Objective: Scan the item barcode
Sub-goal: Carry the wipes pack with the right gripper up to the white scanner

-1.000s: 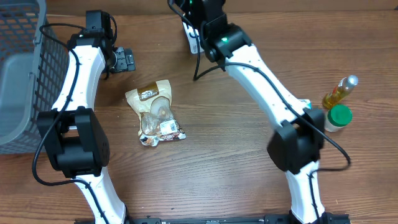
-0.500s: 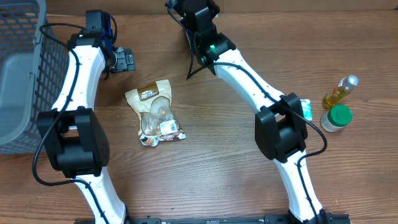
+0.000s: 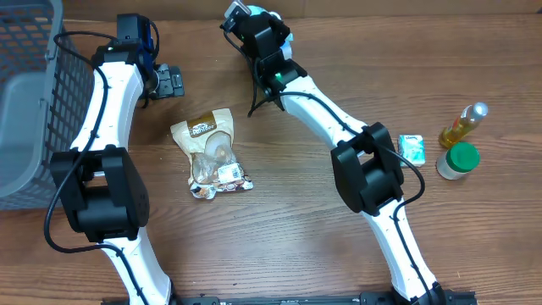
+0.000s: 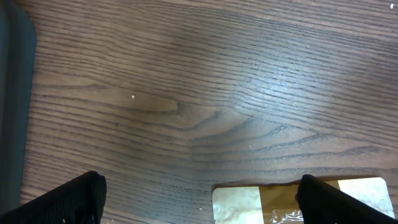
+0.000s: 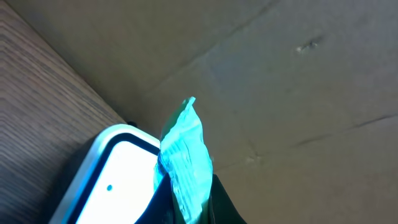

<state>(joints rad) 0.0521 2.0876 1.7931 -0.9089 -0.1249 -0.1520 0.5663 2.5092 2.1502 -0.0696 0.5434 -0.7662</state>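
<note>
A crinkled teal packet (image 5: 186, 149), the item, stands edge-on in the right wrist view, and my right gripper (image 5: 189, 208) is shut on its lower end. Just left of it glows the scanner's white window (image 5: 118, 177) in a dark bezel, almost touching the packet. Overhead, that gripper (image 3: 257, 27) is at the table's back edge, centre left. My left gripper (image 3: 167, 82) hangs open over bare wood, its black fingertips (image 4: 65, 202) wide apart. A tan snack bag (image 4: 249, 205) lies just below the left gripper and shows whole in the overhead view (image 3: 212, 154).
A grey wire basket (image 3: 25, 102) fills the left edge. At the right stand a second small teal packet (image 3: 412, 147), a yellow oil bottle (image 3: 463, 125) and a green-lidded jar (image 3: 458, 161). A brown cardboard wall (image 5: 298, 74) rises behind the scanner.
My right arm has come down at the back edge, carrying the teal packet over to the scanner, and uncovered the small teal packet on the table. The left arm has not moved.
</note>
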